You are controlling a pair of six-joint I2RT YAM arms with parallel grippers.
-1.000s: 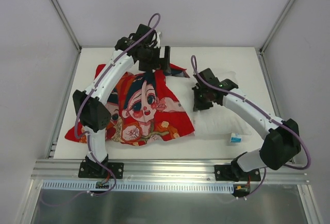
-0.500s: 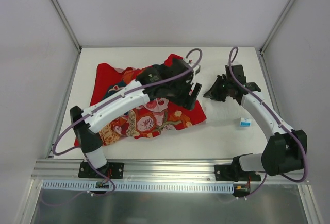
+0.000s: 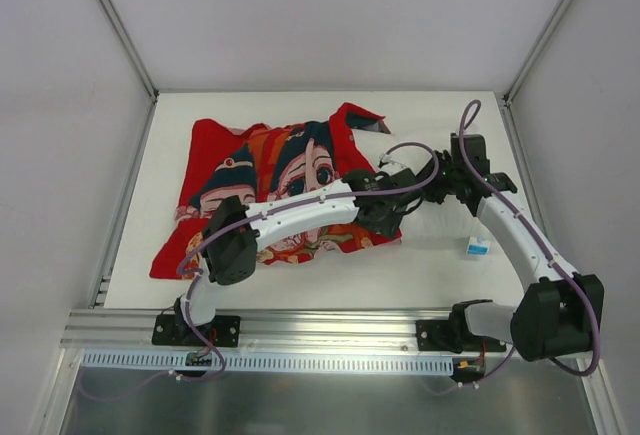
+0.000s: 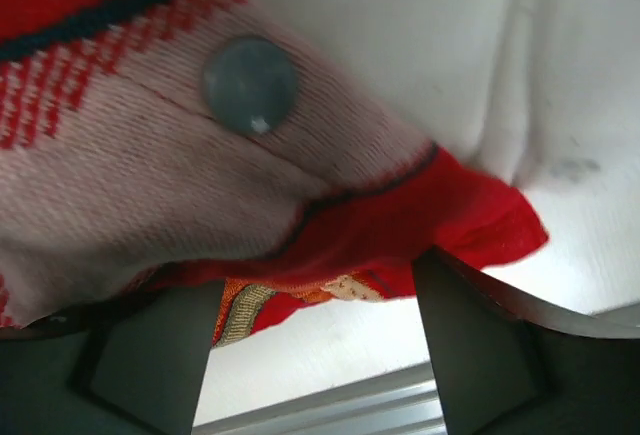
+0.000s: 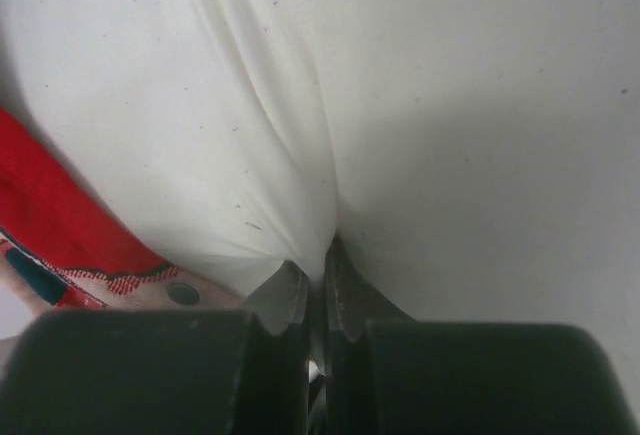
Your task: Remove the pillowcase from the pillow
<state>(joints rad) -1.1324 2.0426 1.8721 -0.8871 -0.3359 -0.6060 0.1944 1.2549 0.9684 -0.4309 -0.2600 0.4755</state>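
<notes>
The red pillowcase (image 3: 270, 180) lies crumpled across the left and middle of the table. Its pale reverse side (image 4: 150, 185) carries a grey button (image 4: 250, 85). The white pillow (image 3: 437, 230) sticks out to the right, with a small blue tag (image 3: 478, 246) at its edge. My left gripper (image 4: 315, 350) stands open at the pillowcase's right edge, and the red hem (image 4: 420, 235) hangs just above its fingertips. My right gripper (image 5: 315, 275) is shut on a pinched fold of the pillow (image 5: 280, 135). From above, the left gripper (image 3: 390, 217) and right gripper (image 3: 432, 183) are close together.
The white table (image 3: 430, 115) is walled by metal frame posts at the back corners. An aluminium rail (image 3: 330, 330) runs along the near edge by both arm bases. The left arm (image 3: 300, 210) lies across the pillowcase's front part.
The left arm swung from the back of the table to the pillowcase's right front edge. The right gripper shifted back and right. The pillowcase now lies more spread out.
</notes>
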